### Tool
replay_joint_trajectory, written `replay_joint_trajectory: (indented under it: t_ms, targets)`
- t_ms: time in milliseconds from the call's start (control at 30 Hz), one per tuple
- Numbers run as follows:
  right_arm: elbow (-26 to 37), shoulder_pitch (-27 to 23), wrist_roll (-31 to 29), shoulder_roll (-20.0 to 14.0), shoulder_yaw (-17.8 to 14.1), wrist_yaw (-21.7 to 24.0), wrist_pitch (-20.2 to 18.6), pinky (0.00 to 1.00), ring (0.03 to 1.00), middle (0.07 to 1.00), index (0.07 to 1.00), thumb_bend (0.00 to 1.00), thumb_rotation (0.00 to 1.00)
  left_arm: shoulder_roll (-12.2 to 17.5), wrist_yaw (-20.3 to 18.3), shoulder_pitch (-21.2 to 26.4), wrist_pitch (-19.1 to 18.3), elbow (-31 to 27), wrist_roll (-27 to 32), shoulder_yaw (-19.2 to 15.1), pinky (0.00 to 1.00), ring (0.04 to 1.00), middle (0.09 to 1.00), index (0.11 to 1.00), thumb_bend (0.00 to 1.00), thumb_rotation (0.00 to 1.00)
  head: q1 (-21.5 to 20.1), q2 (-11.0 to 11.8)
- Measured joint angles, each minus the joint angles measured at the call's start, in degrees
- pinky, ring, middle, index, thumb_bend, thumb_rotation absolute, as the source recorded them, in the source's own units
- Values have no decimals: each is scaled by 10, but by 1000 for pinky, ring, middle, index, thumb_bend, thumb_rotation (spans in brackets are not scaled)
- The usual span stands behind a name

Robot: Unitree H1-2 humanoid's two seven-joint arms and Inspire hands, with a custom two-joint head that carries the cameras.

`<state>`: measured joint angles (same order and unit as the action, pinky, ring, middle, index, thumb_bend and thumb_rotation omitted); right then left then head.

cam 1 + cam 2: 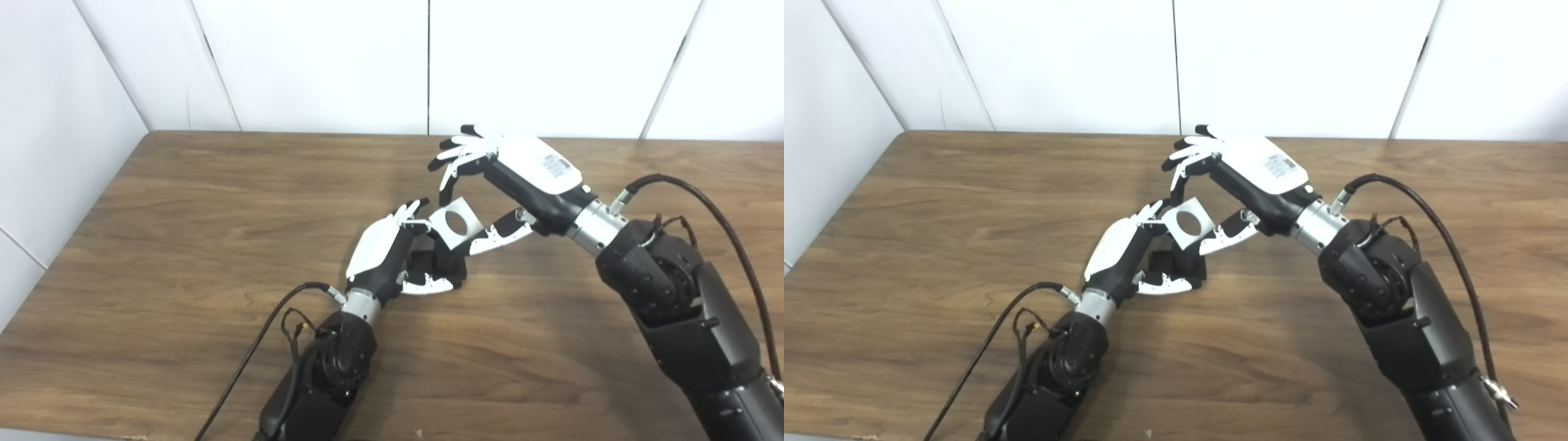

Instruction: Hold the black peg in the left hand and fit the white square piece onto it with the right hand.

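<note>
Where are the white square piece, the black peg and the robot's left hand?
white square piece (445, 233): left eye view, its flat face beside the hole.
black peg (452, 264): left eye view, its dark body.
left hand (1118, 245): right eye view, its white back.

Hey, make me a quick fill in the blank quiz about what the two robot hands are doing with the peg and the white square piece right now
1. The white square piece is pinched by the ____ hand.
2. The hole through its middle is ____ in shape.
3. The left hand, low on the table, is closed on the black peg, which lies ____ the white piece.
4. The tabletop is made of ____.

Missing words: right; round; below; wood
</note>
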<state>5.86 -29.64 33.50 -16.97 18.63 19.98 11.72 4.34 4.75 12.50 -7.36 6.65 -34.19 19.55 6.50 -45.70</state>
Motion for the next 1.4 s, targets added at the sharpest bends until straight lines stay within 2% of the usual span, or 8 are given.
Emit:
replay_joint_trajectory:
  t_ms: [300,500,800,1400]
  targets:
    - [-3,0,18,-3,13,10,1,932,871,774,482,517,139,0,1,0,-1,0,0,0,1000,1000,981,493,520,79,4,-2]
    - [-4,0,21,-9,20,22,1,968,878,780,483,515,141,0,1,0,-3,-1,0,-1,1000,1000,981,493,520,79,4,-3]
    - [-5,2,23,-14,21,24,1,1000,879,783,483,515,140,0,1,0,-4,-1,0,-1,1000,1000,981,493,521,77,4,-3]
    - [-27,2,33,-12,19,18,2,982,876,785,483,515,139,-2,1,0,-8,-1,0,1,1000,1000,982,493,521,77,8,-4]
